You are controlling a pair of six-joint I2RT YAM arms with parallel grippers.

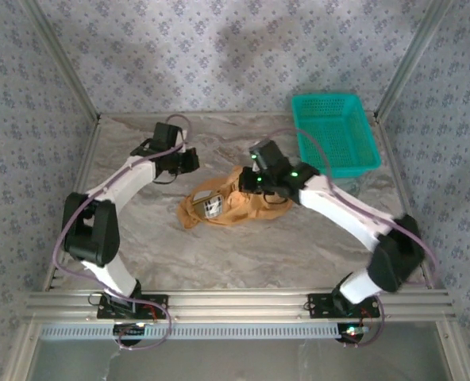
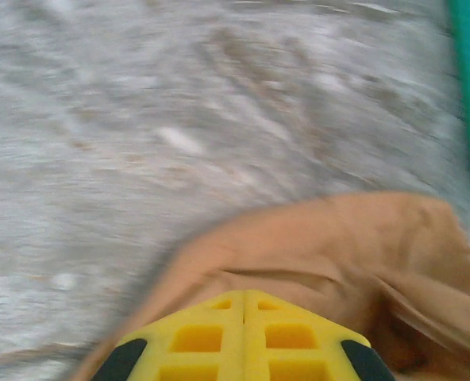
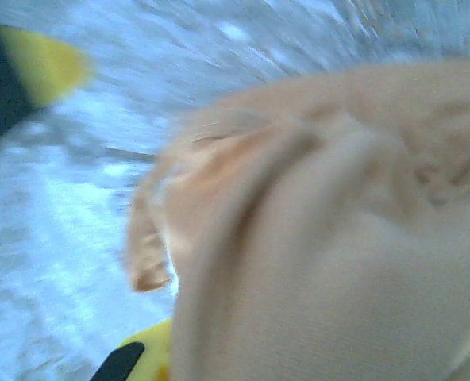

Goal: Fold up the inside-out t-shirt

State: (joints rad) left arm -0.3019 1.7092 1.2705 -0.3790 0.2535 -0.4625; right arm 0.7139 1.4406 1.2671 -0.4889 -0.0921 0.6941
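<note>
The t-shirt [image 1: 231,205] is soft, matt, creased tan cloth. The table [image 1: 243,254] looks smooth, grey and marbled. The basket [image 1: 326,99] is teal plastic lattice, and the fingers [image 2: 195,337] are yellow moulded plastic.

We see a grey marbled bench [image 1: 140,238] carrying two things. A tan-orange inside-out t-shirt [image 1: 235,208] lies crumpled near its middle, a white label [image 1: 212,208] showing on the upper folds. A teal basket [image 1: 336,135] of plastic mesh sits at the far right corner, apart from the shirt.
</note>
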